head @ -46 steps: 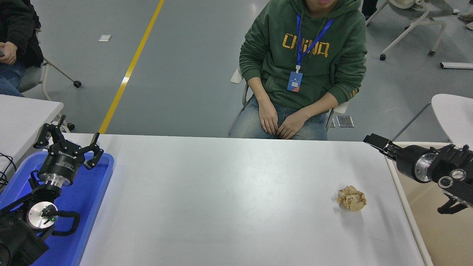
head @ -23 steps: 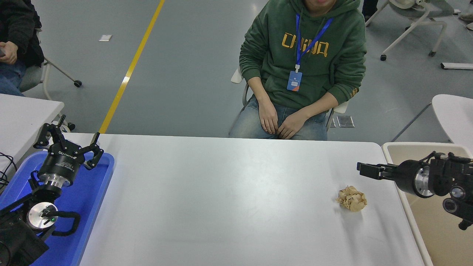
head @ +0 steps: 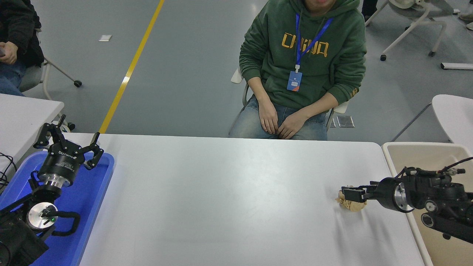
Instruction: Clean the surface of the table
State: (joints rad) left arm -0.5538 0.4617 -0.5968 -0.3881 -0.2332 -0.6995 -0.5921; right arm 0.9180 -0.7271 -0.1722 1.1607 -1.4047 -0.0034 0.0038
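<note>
The table surface (head: 229, 199) is a wide white tabletop. A crumpled tan paper ball (head: 351, 205) lies on it near the right edge. My right gripper (head: 346, 193) comes in low from the right and is right at the ball, covering its upper part; seen side-on, I cannot tell whether it is open or shut. My left gripper (head: 69, 143) is open and empty, parked at the lower left above the blue tray (head: 92, 192).
A beige bin (head: 421, 153) stands just off the table's right edge, under my right arm. A person in a green hoodie (head: 303, 62) sits at the far side, hands in lap. A smaller white table (head: 22, 114) is at the left.
My right gripper has swung down and to the left, from above the table's far right corner to the paper ball. The ball and the left arm have not moved.
</note>
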